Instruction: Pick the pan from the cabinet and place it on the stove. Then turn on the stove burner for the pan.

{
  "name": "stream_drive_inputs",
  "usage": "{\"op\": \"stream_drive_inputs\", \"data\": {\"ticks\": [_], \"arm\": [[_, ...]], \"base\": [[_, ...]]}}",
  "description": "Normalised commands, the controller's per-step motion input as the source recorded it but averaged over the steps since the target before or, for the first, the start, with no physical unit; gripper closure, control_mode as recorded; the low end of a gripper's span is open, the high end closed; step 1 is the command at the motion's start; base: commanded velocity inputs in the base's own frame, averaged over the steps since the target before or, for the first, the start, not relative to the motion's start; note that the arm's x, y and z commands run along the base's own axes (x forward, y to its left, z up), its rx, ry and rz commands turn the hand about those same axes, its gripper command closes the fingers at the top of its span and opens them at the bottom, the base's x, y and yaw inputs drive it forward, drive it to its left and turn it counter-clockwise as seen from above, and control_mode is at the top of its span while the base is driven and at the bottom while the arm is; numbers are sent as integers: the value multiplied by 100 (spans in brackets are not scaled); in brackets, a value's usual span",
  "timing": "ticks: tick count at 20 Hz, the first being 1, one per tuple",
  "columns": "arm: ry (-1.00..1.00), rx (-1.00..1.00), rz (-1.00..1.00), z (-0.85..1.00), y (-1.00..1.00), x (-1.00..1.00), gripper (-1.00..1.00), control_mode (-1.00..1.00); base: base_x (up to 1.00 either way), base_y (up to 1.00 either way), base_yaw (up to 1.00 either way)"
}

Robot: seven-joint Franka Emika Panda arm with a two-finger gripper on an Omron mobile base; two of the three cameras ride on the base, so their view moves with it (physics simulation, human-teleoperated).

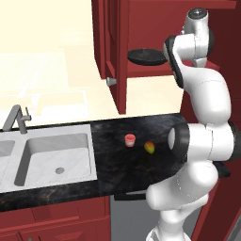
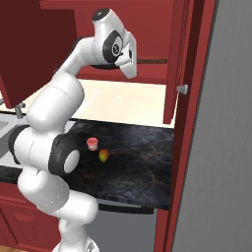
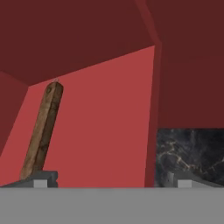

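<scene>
Pan (image 1: 147, 57) sits on the bottom shelf of the open red wall cabinet (image 1: 113, 52), its dark round body poking out left of the arm's wrist in the left base view. From the right base view its slim wooden handle (image 2: 151, 61) sticks out to the right along the shelf. Gripper (image 3: 109, 178) is up at the cabinet with its fingers spread wide, nothing between them; in the hand view the brown handle runs up just beside one fingertip (image 3: 40, 180). Down below on the black marble table (image 1: 141, 164) a small red cup (image 1: 130, 140) stands near a mango (image 1: 149, 147), with a white stone-like sink (image 1: 56, 157) further left.
</scene>
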Motion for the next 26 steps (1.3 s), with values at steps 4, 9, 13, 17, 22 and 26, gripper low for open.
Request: {"op": "stream_drive_inputs", "data": {"ticks": [4, 9, 13, 17, 22, 26], "arm": [[0, -5, -4, 0, -2, 1, -100, -100], [-2, -2, -5, 0, -9, 0, -100, -100], [-7, -8, -4, 0, 0, 0, -100, -100], [-9, -12, -1, -3, 0, 0, -100, -100], [-3, -11, 0, -1, 0, 0, -100, -100], [0, -7, -1, 0, 0, 4, -100, -100]], "base": [[0, 0, 0], [0, 0, 0], [0, 0, 0], [0, 0, 0], [0, 0, 0], [0, 0, 0]]}}
